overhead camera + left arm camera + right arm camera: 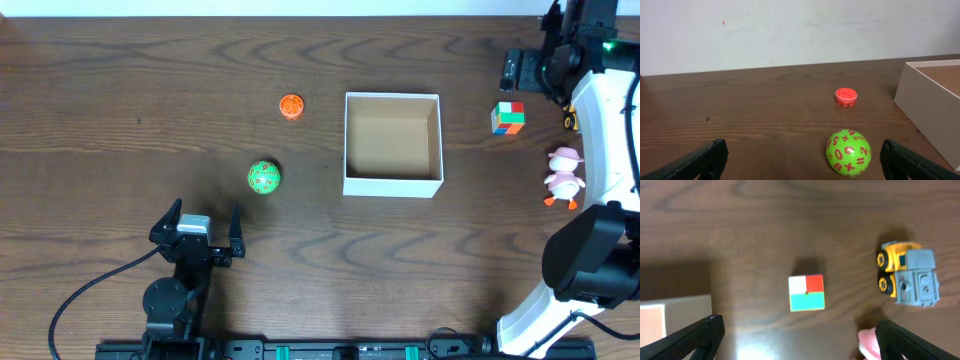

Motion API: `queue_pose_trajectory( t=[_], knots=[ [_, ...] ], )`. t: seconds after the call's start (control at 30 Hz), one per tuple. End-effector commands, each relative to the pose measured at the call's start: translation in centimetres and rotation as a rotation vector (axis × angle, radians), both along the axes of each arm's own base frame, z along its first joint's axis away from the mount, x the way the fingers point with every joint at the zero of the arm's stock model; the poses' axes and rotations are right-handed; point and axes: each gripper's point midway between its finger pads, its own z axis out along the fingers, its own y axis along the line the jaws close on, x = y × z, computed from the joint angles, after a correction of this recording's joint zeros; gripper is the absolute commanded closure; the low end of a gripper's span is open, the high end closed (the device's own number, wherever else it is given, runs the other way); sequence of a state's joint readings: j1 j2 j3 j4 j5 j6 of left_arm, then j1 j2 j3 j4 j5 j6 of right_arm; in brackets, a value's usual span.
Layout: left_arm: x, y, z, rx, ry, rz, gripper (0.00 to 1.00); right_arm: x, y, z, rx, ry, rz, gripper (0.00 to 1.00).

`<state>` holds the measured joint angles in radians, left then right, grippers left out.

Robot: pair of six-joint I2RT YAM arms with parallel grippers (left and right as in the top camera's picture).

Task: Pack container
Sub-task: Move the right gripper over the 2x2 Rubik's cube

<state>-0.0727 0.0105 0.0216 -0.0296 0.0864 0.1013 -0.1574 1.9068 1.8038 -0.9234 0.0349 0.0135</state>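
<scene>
Packing not begun. The container (392, 186) is seen empty, with green ball (264, 177) and orange disc (291, 105) left of it, cube (508, 117) and pink duck (564, 177) right of it. Left pincer (203, 215) and right pincer (800, 330) are spread wide, unloaded.

At the lower left of the overhead view, the left arm (178, 285) is showing all black, with a round joint housing, a pale grey block behind the left gripper (205, 208) and a thin black cable (95, 282) curling off its base. Along the right edge, the right arm (608, 120) is wearing smooth white shells between bulky black joints, with a small green light (607, 45) glowing near the top. In both wrist views the fingers (697, 161) are appearing as matt black wedges.
</scene>
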Motion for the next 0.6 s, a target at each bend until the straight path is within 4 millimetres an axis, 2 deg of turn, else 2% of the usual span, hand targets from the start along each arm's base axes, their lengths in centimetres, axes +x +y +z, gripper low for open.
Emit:
queue_pose_trajectory(
  t=[0.0,0.17,0.27,0.43,0.57],
  knots=[
    [-0.1,0.0,-1.5,-0.006,0.045,-0.002,0.02,0.4,-0.7,-1.0,-0.011,0.02,-0.006,0.01],
    [-0.1,0.0,-1.5,-0.006,0.045,-0.002,0.02,0.5,-1.0,-1.1,-0.014,0.017,-0.009,0.01],
    [-0.1,0.0,-1.5,-0.006,0.045,-0.002,0.02,0.9,-1.2,-1.4,-0.059,0.023,0.064,0.01],
    [-0.1,0.0,-1.5,-0.006,0.045,-0.002,0.02,0.6,-1.7,-3.8,-0.132,0.109,0.205,0.01],
    [-0.1,0.0,-1.5,-0.006,0.045,-0.002,0.02,0.6,-2.9,-5.2,-0.125,0.133,0.184,0.01]
  ],
)
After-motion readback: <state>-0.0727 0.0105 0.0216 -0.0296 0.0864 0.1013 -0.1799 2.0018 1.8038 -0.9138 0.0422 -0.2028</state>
